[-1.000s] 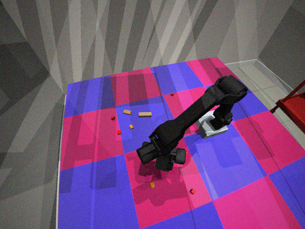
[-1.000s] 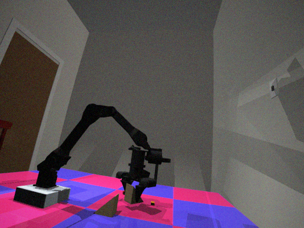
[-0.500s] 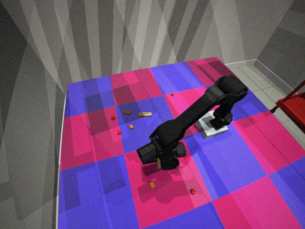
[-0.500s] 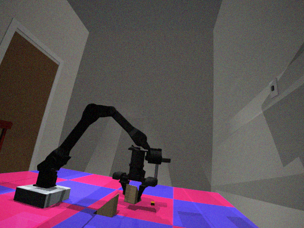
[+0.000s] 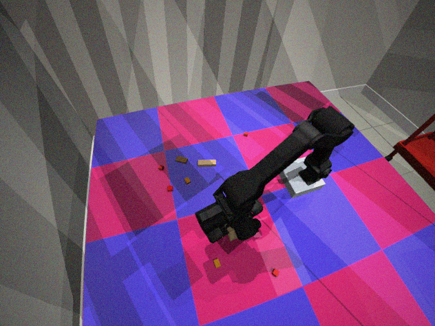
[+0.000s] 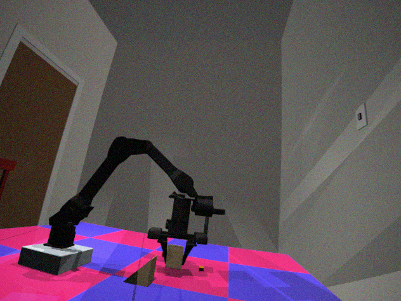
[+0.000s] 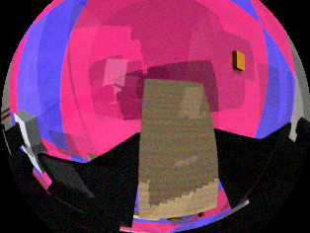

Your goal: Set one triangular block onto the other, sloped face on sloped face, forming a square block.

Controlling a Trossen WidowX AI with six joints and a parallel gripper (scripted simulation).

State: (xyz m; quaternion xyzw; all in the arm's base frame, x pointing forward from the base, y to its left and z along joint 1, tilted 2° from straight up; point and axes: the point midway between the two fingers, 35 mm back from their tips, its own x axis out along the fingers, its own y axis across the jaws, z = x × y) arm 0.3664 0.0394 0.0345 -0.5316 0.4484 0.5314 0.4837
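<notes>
One tan triangular block stands on the table, apart from the gripper. In the exterior view its outline rises from a low left edge to a high right edge. My gripper is shut on the other tan triangular block, with a finger on each side. The held block hangs above the table over a pink square, its underside and slope not clear. In the top view the wrist hides most of the fingers.
An orange block lies near the gripper. Another orange block and a brown block lie near the standing block. Red cubes are scattered about. The arm's white base sits on the table.
</notes>
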